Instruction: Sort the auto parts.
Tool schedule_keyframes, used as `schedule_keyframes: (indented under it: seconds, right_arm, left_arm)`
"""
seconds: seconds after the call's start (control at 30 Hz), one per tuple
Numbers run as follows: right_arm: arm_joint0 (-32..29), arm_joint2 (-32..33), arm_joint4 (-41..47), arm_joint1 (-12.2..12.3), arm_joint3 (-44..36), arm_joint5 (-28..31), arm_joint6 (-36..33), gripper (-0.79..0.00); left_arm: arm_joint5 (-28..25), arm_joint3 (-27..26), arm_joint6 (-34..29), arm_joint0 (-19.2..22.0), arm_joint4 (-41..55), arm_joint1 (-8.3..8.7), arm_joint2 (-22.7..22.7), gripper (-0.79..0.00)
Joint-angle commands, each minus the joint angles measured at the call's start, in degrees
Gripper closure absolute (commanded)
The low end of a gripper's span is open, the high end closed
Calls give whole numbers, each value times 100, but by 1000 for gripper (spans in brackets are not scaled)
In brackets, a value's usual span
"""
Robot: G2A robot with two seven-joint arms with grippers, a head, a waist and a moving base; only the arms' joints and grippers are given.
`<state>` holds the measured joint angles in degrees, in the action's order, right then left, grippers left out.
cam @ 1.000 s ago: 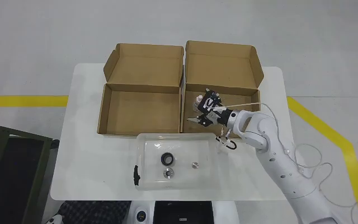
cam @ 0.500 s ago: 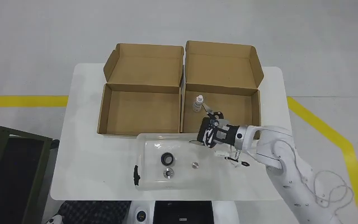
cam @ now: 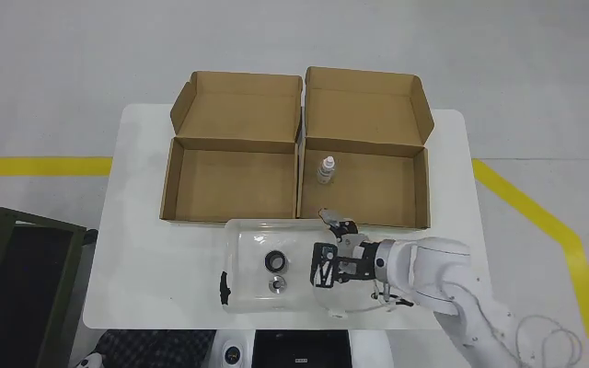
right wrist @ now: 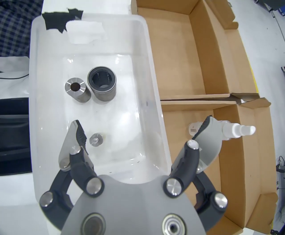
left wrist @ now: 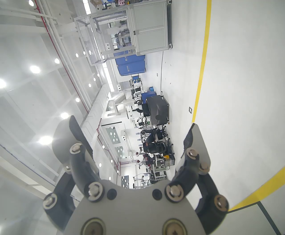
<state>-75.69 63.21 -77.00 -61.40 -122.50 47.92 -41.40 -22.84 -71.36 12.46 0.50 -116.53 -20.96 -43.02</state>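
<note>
We see three auto parts standing in a clear plastic bin [right wrist: 153,93] at the near edge of the table [cam: 138,230]: a black ring-shaped sleeve [right wrist: 102,85], a grey metal bushing [right wrist: 76,89] just beside it, and a small metal stud [right wrist: 96,139] apart from both. A strip of black tape [right wrist: 58,19] sticks to one corner of the bin.

The right gripper [right wrist: 142,123] hangs over the bin's right part, its fingers spread wide and holding nothing. In its wrist view one finger shows just beside the stud.

Behind the bin two open cardboard boxes sit side by side, touching, with their lids folded back. In the right box [cam: 377,189] a white bottle [cam: 326,169] stands near the wall it shares with the left box [cam: 230,184].

The table is white with rounded corners and stands on a pale grey floor crossed by a yellow line [cam: 55,166].

We see the left gripper [left wrist: 133,124] spread open too, holding nothing, and facing a bright hall with ceiling lights, framed machine enclosures and yellow floor lines.
</note>
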Motion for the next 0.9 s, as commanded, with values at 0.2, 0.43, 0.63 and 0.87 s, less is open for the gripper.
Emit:
schedule_keyframes:
  seconds: [0.2, 0.43, 0.63, 0.87]
  right_arm:
    - [-87, -336, -185, 16, -14, 12, -422, -785]
    - [-38, -514, -204, 28, 133, 32, -742, -785]
    - [89, -673, -121, 19, 367, 4, -925, -785]
    - [257, -866, -91, 0, 594, -70, -1111, -785]
  left_arm:
    - [0, 0, 0, 0, 0, 0, 0, -785]
    - [0, 0, 0, 0, 0, 0, 0, -785]
    - [0, 0, 0, 0, 0, 0, 0, -785]
    - [0, 0, 0, 0, 0, 0, 0, -785]
